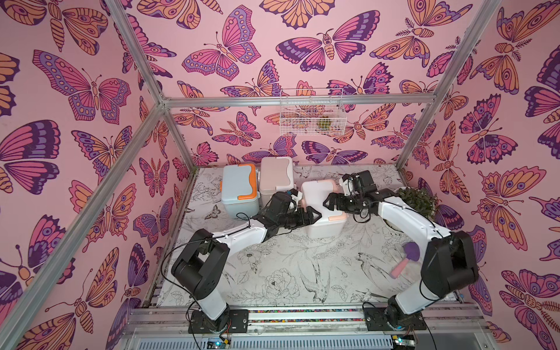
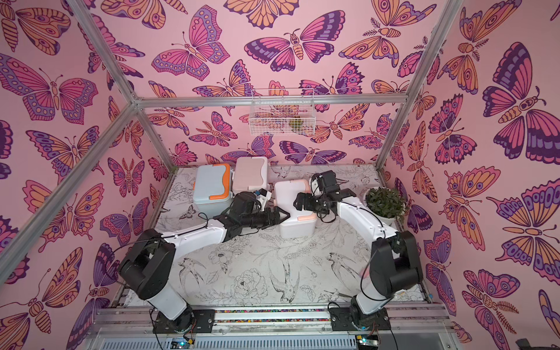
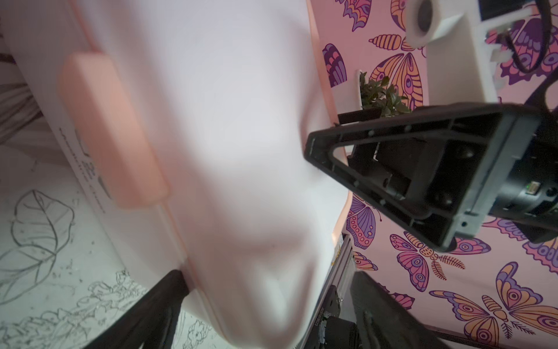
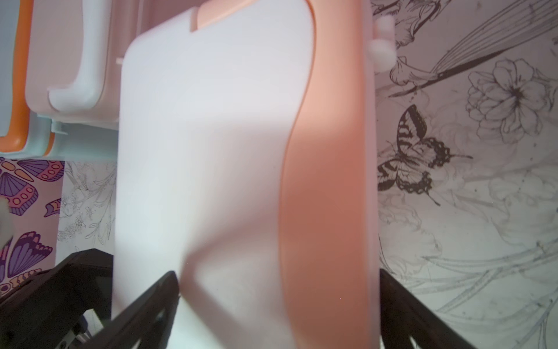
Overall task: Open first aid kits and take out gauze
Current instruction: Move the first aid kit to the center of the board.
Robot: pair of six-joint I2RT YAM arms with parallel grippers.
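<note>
Three first aid kits stand at the back of the table, all shut: a blue-grey one with orange trim [image 1: 238, 185], a beige-pink one [image 1: 275, 172] and a white one with peach trim [image 1: 313, 194]. My left gripper [image 1: 315, 215] is open against the white kit's left side, and in the left wrist view the lid [image 3: 211, 121] lies between its jaws. My right gripper [image 1: 328, 202] is open over the lid from the right, its jaws astride the peach handle [image 4: 329, 151]. No gauze is in view.
A potted green plant [image 1: 418, 201] stands at the right wall behind the right arm. A pink and purple brush-like thing [image 1: 406, 257] lies near the right arm's elbow. A white wire basket [image 1: 312, 112] hangs on the back wall. Aluminium posts frame the table.
</note>
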